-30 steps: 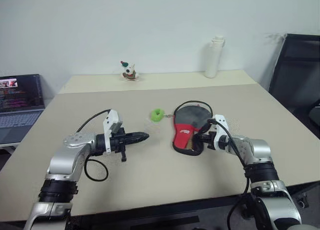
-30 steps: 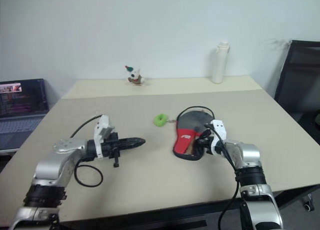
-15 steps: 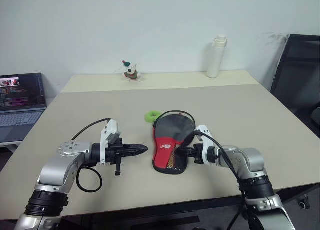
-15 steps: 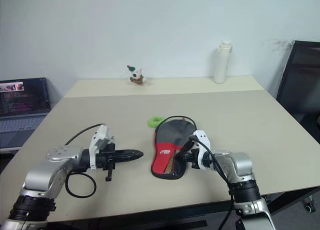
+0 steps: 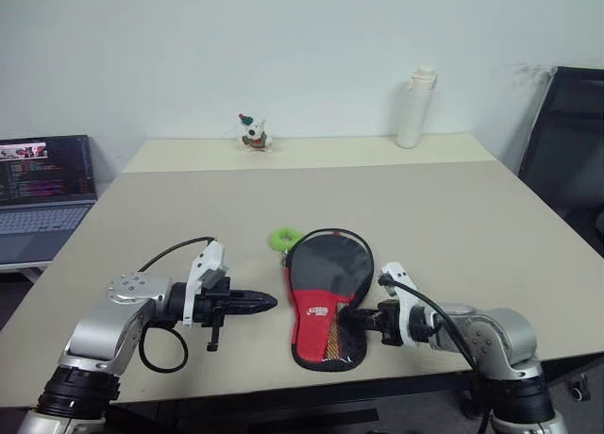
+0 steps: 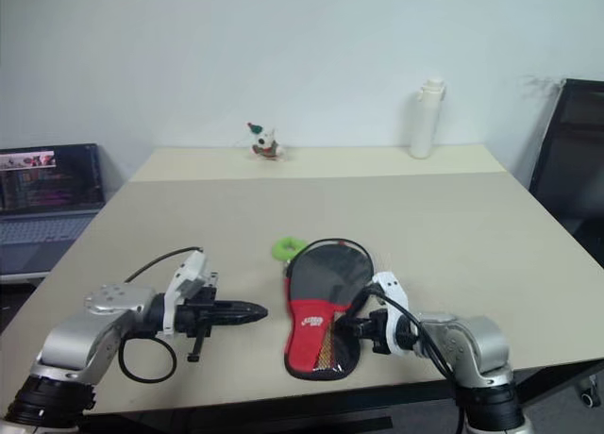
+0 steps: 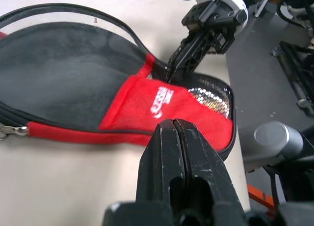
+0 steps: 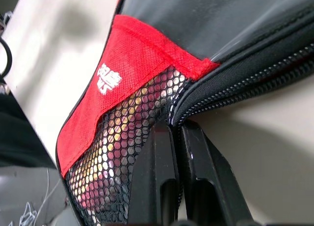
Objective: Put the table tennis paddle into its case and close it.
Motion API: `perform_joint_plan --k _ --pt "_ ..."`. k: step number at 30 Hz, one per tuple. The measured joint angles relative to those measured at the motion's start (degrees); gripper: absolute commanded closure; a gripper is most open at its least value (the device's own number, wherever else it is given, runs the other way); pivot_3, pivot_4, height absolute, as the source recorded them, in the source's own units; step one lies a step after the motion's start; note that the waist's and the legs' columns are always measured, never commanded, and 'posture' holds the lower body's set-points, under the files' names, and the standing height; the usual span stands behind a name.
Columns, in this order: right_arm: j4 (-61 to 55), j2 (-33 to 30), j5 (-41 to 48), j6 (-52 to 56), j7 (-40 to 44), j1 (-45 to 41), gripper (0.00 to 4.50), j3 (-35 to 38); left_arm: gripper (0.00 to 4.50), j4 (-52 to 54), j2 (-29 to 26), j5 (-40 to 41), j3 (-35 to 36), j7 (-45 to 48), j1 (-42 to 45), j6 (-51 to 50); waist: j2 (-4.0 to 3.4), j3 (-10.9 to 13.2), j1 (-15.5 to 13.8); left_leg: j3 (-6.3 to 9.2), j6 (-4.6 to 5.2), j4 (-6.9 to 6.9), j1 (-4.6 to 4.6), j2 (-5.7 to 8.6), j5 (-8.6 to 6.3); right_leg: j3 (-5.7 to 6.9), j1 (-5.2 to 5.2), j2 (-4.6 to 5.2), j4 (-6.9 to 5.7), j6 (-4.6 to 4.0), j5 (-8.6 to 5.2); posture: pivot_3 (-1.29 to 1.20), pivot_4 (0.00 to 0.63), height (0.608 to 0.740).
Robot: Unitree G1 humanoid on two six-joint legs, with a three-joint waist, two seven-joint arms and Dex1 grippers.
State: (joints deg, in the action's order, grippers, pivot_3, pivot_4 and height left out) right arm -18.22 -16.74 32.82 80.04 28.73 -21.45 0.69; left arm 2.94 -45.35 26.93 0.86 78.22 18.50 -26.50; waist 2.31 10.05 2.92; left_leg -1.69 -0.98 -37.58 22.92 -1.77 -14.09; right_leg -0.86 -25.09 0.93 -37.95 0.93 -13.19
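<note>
The case [image 5: 326, 297] lies flat on the tabletop [image 5: 472, 226] close to the near edge, and everything else is placed from it. Its long axis runs near to far: the red handle end with the white logo and mesh panel points toward the near edge, and the round black end points away toward the far wall. The zip edge on the right side gapes a little by the mesh, and through the mesh a pale striped shape shows, seemingly the handle of the table tennis paddle [image 8: 105, 174] inside; the rest of the paddle is hidden by the fabric.

Just right of the case's red end, the right gripper [image 5: 351, 313] has its fingers pressed together at the case's zip edge beside the mesh; whether they pinch fabric or only touch it is not clear. Left of the case and apart from it, the left gripper [image 5: 267, 303] has its fingers fully closed on nothing, pointing level toward the red end.

Just beyond the case's round end, to its left, sits a small green ring [image 5: 282, 237]. Well beyond the case, at the far edge of the tabletop, stand a small toy figure [image 5: 252, 132] to the left and a white bottle [image 5: 415, 108] to the right. Far to the left of the case is an open laptop [image 5: 42, 187], and far to the right a dark chair [image 5: 571, 141].
</note>
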Motion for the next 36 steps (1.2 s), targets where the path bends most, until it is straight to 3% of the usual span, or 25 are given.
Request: perform_joint_plan --k 6,12,20,27,35,36 --pt "-0.39 -3.60 1.47 0.64 0.83 -0.03 4.48 0.23 4.50 0.02 -0.18 -0.02 -0.52 0.10 -0.05 0.75 0.00 0.00 -0.56 0.00 0.01 0.00 0.00 0.06 0.00 0.01 0.01 0.01 0.02 0.01 -0.01 0.00 0.150 0.740" --pt "0.26 -3.22 1.99 0.61 -0.27 -0.42 4.48 0.37 4.50 0.01 -0.23 -0.07 -0.52 -0.09 -0.06 0.78 0.01 0.00 -0.73 0.00 0.01 -0.01 0.00 0.05 0.00 0.01 0.01 0.01 0.01 0.01 -0.01 0.00 0.150 0.740" --pt "-2.13 -5.49 0.44 -3.17 -2.72 0.46 2.18 -1.43 4.50 0.26 -0.20 -0.16 -0.51 -1.63 -0.47 0.78 0.01 0.00 -0.92 0.01 0.01 -0.03 -0.01 0.04 0.00 0.01 0.02 0.02 0.00 0.02 0.00 0.00 0.150 0.740" --pt "-10.34 -5.32 4.64 -3.16 -2.56 2.68 0.02 5.25 4.50 0.74 0.60 0.06 -0.14 -5.60 -1.07 0.41 0.01 0.00 -1.08 0.02 0.01 -0.02 -0.01 0.02 0.00 0.03 0.02 0.02 -0.01 0.02 -0.01 0.00 0.150 0.740" --pt "-13.15 -8.32 8.15 -9.56 0.79 0.46 0.02 7.72 4.50 -5.26 3.85 -1.19 1.24 -13.78 3.51 -0.62 0.01 0.00 -1.15 0.04 0.01 -0.07 -0.02 0.09 0.00 0.07 0.06 0.02 -0.02 0.03 0.00 0.00 0.150 0.740" --pt "-12.72 -8.19 7.68 -10.41 0.63 -0.53 0.00 7.15 4.32 -6.73 4.59 -1.90 1.28 -15.36 4.82 -0.42 0.01 0.00 -1.15 0.05 0.01 -0.12 0.00 0.12 0.00 0.09 0.06 0.01 -0.04 0.04 0.01 0.00 0.150 0.740"
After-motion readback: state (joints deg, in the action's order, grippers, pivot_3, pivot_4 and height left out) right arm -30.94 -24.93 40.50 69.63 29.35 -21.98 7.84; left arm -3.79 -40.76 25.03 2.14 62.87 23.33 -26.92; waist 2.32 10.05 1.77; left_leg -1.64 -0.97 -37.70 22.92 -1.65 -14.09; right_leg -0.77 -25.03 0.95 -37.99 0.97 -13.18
